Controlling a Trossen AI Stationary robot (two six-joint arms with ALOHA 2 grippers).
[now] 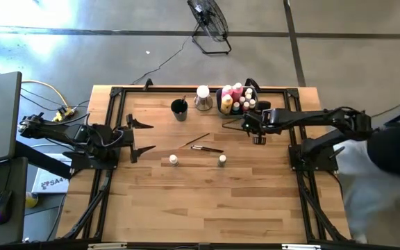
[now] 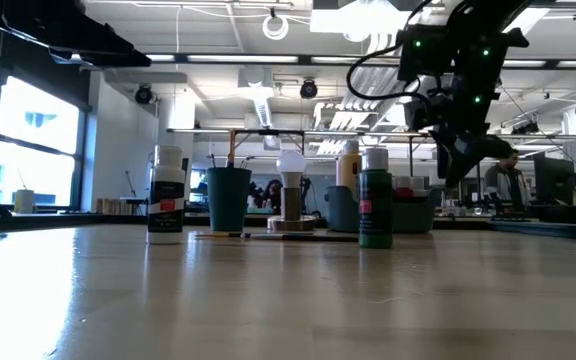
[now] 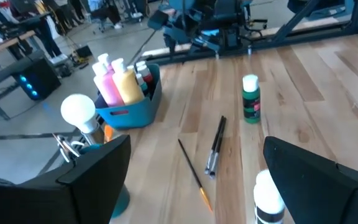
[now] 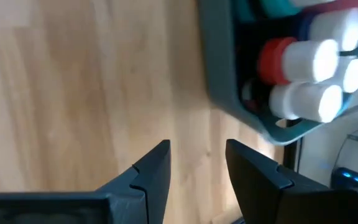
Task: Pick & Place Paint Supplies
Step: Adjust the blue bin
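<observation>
Wooden tabletop (image 1: 207, 194) in what looks like a big open workshop, with a floor fan (image 1: 210, 24) behind it.

Right gripper (image 4: 197, 163): its fingers are parted with only bare wood showing in the gap, so it's carrying nothing. It hangs above the table just beside the grey-blue bin (image 1: 236, 104), which sits a little off to one side of the fingertips and is already packed with bottles, pink (image 3: 107, 87) and yellow (image 3: 127, 86) ones plus several white caps (image 4: 306, 99). My read is it's between trips, and empty jaws next to a loaded bin suggest a drop-off is done.

Further out from those fingers, toward the middle of the table, lie three thin brushes (image 1: 201, 144), crossing or nearly touching. Beyond them stand two small white-capped bottles: the green one (image 3: 250, 99) closer to the right gripper, the black-labelled one (image 2: 166, 195) farther off toward the left arm. A dark cup (image 1: 179, 108) and a white bulb-shaped thing (image 1: 203, 97) stand by the bin on its other side.

Left gripper (image 1: 139, 137) is parked near its own edge of the table, fingers wide apart, empty, with the black-labelled bottle just ahead of it.

Next move, I'd guess: swing out to the green bottle or the brushes. Brushes lie flat and thin, so they need a low, square pinch. The bottle is upright and easy to tip.
</observation>
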